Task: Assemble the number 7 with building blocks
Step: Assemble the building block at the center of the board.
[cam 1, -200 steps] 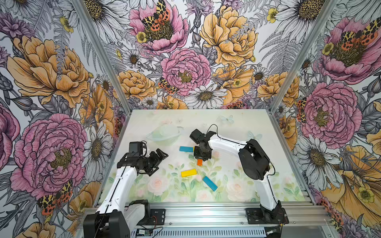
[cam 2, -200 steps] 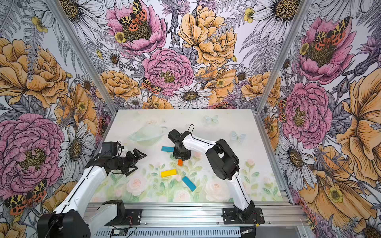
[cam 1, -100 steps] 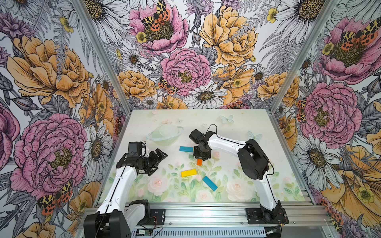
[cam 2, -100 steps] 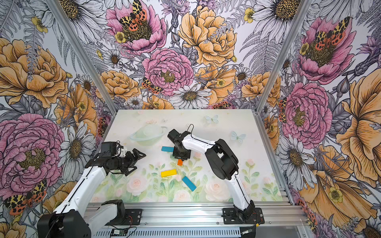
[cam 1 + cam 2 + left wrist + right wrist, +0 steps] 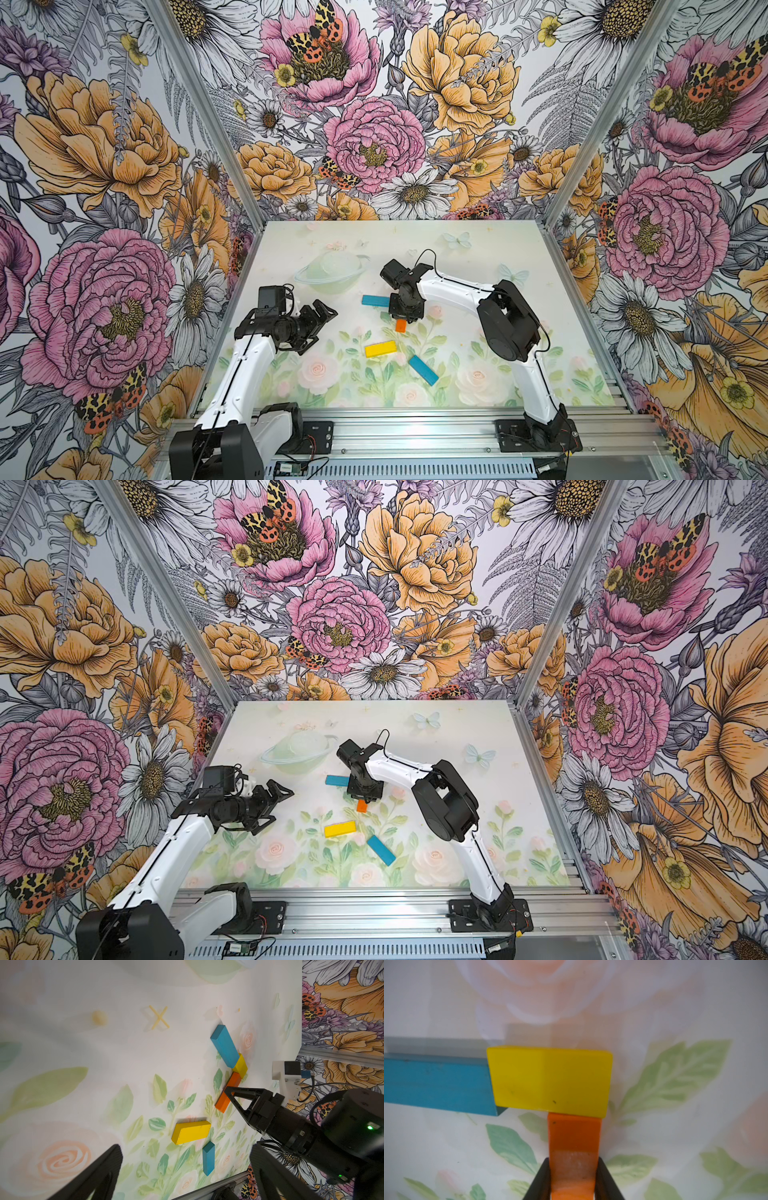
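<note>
Orange block (image 5: 574, 1136), clamped in the right pincer (image 5: 573, 1162), touches the short yellow block (image 5: 550, 1078), whose end meets a blue block (image 5: 438, 1082). Long yellow block (image 5: 380, 348) and another blue block (image 5: 423, 370) lie well apart from it. Left pincer (image 5: 322, 328) hangs wide open, empty.

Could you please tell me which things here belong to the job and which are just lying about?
Job: far blue block, short yellow block, orange block in right fingers, long yellow block, near blue block.
Backdrop only: printed planet, floral walls.
</note>
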Available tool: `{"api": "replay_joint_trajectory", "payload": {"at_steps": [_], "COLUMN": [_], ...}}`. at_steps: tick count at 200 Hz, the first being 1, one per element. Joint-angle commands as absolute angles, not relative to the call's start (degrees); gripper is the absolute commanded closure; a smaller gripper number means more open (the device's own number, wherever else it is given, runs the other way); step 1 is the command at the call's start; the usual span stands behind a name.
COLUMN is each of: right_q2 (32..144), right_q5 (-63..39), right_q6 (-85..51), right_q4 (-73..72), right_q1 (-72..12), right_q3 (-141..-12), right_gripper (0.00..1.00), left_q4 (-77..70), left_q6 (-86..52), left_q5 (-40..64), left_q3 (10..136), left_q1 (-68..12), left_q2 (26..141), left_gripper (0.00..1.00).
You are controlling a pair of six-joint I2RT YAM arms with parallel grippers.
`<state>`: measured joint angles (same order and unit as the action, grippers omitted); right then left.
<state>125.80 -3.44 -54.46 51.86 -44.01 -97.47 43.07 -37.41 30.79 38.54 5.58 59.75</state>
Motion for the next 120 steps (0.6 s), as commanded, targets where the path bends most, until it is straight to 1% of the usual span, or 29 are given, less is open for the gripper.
{"api": "replay_joint_trajectory", "payload": {"at_steps": [1, 15, 35, 37, 46, 55, 70, 85, 91, 109, 120], "right_q2": [128.3, 128.0, 126.9, 126.7, 126.1, 125.3, 123.2, 119.8, 118.2, 113.8, 111.7], "right_q5": [-3.4, -3.6, -3.2, -3.2, -3.3, -3.3, -2.4, -0.7, 0.5, 4.7, 4.8], "right_q6": [-54.6, -54.9, -55.9, -56.1, -56.6, -56.8, -56.3, -54.7, -53.2, -45.4, -39.4], "right_q4": [52.1, 52.1, 52.1, 52.1, 52.1, 52.1, 52.1, 52.1, 52.1, 52.2, 52.2], "right_q1": [-43.9, -44.0, -44.0, -44.0, -44.1, -44.2, -44.6, -45.1, -45.2, -49.0, -50.4], "right_q3": [-97.8, -97.5, -96.4, -96.2, -95.8, -95.6, -95.5, -95.7, -96.0, -97.7, -98.4], "right_gripper": [0.65, 0.57, 0.4, 0.36, 0.24, 0.19, 0.16, 0.15, 0.16, 0.22, 0.25], "left_q4": [42.3, 42.3, 42.3, 42.4, 42.3, 42.3, 42.3, 42.3, 42.4, 43.2, 43.8], "left_q6": [-35.9, -35.8, -35.6, -35.5, -35.6, -35.5, -35.4, -35.4, -35.4, -35.0, -34.8], "left_q5": [31.9, 32.1, 32.3, 32.3, 32.3, 32.4, 32.7, 33.0, 33.1, 33.4, 33.6], "left_q3": [38.3, 38.2, 38.3, 38.3, 38.3, 38.3, 38.2, 37.9, 37.9, 38.0, 38.1], "left_q1": [6.7, 6.9, 7.0, 7.1, 7.0, 7.1, 7.2, 7.3, 7.4, 8.2, 9.0], "left_q2": [60.1, 60.1, 60.3, 60.3, 60.4, 60.4, 60.3, 59.8, 59.7, 59.1, 58.7], "left_gripper": [0.01, 0.01, 0.01, 0.01, 0.01, 0.01, 0.01, 0.01, 0.01, 0.01, 0.01]}}
